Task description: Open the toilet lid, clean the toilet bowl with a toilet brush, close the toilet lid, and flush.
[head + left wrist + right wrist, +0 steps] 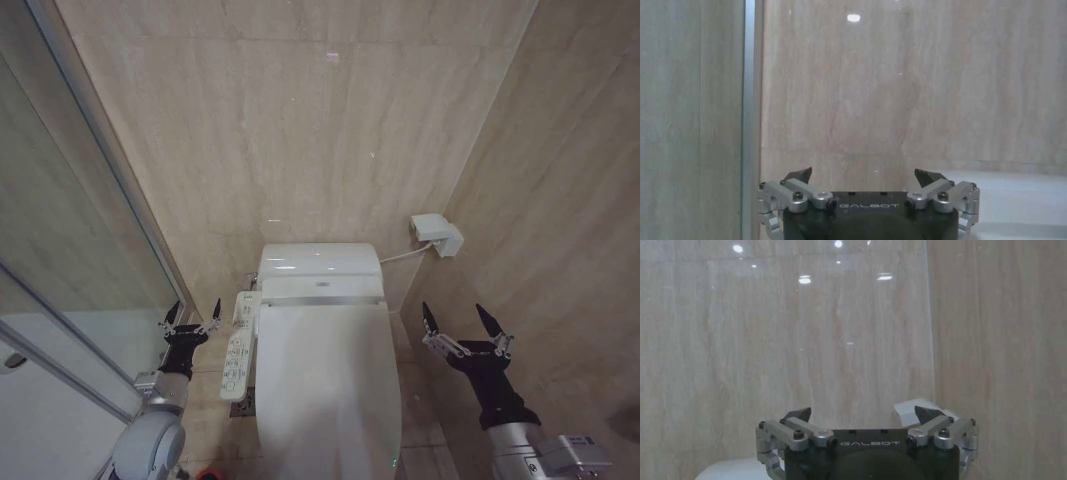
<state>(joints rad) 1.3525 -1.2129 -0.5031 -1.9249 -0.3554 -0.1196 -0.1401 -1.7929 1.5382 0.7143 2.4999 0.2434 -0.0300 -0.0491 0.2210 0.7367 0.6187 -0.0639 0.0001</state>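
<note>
You're looking down at beige tiled floor (pixel 415 440), running both sides of the toilet. Toilet bowl (pixel 330 400) stands on it at 6 o'clock, toilet lid (pixel 325 385) down, back against the wall at 12. A small red object (pixel 207 475) sits on the tiles at 7 o'clock, at the frame edge, just beside the bowl's base; can't tell more.

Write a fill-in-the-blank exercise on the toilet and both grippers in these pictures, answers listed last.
1. The large glossy white oval plastic toilet lid is ____ over the bowl.
2. Both the left gripper and the right gripper have their fingers ____.
3. The white button panel lies between the lid and the ____ gripper.
4. Each gripper holds ____.

Missing words: closed; open; left; nothing
</note>
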